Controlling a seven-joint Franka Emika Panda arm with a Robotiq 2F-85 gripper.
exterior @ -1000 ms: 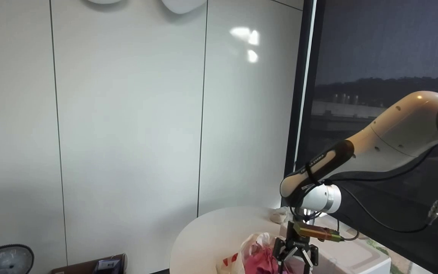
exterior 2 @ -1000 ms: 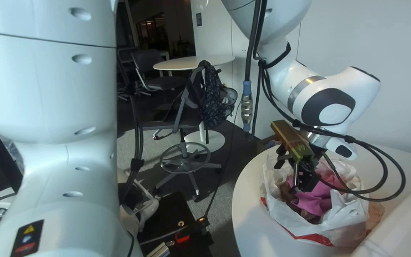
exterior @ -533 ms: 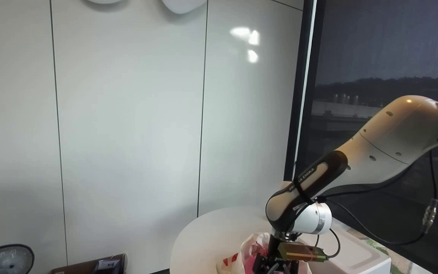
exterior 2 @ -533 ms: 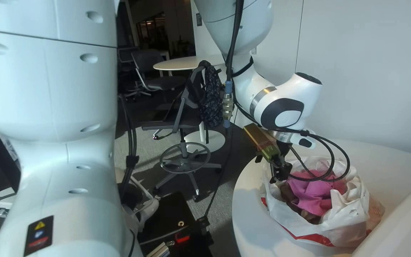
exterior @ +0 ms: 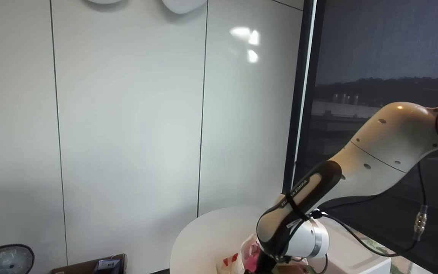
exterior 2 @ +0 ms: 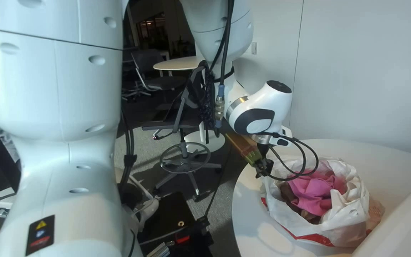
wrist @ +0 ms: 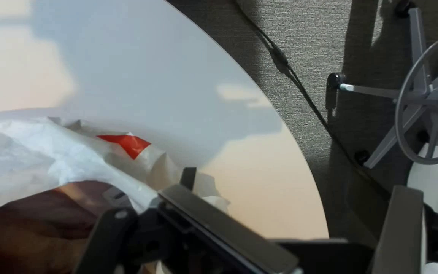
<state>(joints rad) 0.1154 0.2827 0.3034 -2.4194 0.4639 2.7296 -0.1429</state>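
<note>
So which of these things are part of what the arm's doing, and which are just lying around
Likely part of the job:
white plastic bag, nearest the open jaws
pink cloth, inside the bag
near round table, under the bag

Just around:
office chair
far table
cable on the floor

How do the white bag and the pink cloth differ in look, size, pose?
Look: the white bag carries red markings; the pink cloth looks plain where visible.
Size: the white bag spreads wider than the visible part of the pink cloth.
Pose: the white bag sits on the table, mouth open; the pink cloth lies bunched inside it.
Shared: both look soft and creased.
</note>
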